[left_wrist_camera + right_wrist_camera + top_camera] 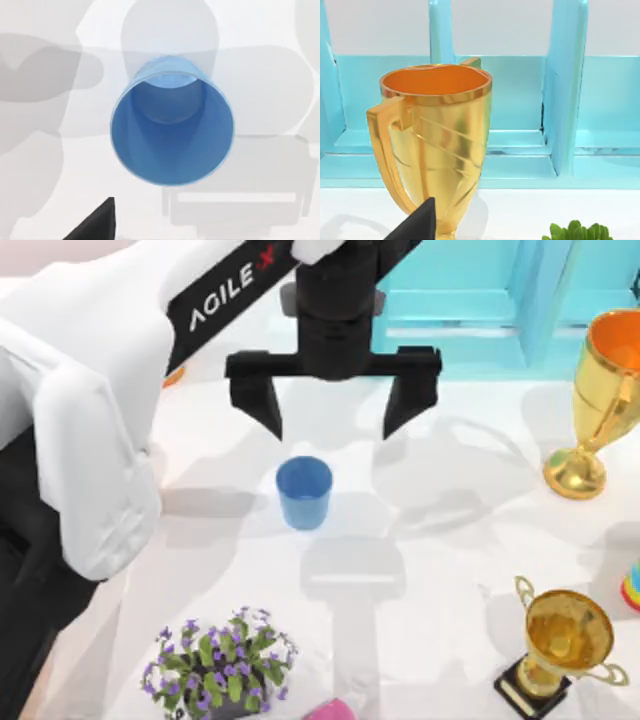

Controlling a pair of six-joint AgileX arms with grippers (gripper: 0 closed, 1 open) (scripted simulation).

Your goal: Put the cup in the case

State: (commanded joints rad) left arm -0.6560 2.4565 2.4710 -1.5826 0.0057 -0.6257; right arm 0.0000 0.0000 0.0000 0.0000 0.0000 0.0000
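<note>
The blue cup (pixel 304 492) stands upright on the white table, left of the middle. My left gripper (pixel 335 428) hangs open in the air just behind and above the cup, its black fingers spread wider than the cup and touching nothing. In the left wrist view I look down into the cup (pixel 171 130), which is empty, and one black fingertip (pixel 97 224) juts in near it. The case is at the back right. One black fingertip (pixel 420 222) of my right gripper shows in the right wrist view, in front of a gold trophy (pixel 437 145).
The turquoise slatted case (pixel 480 300) stands at the back right. A tall gold trophy (pixel 600 400) is at the right edge, and a second trophy (pixel 565 645) on a black base is at the front right. A purple-flowered plant (pixel 222 665) sits at the front.
</note>
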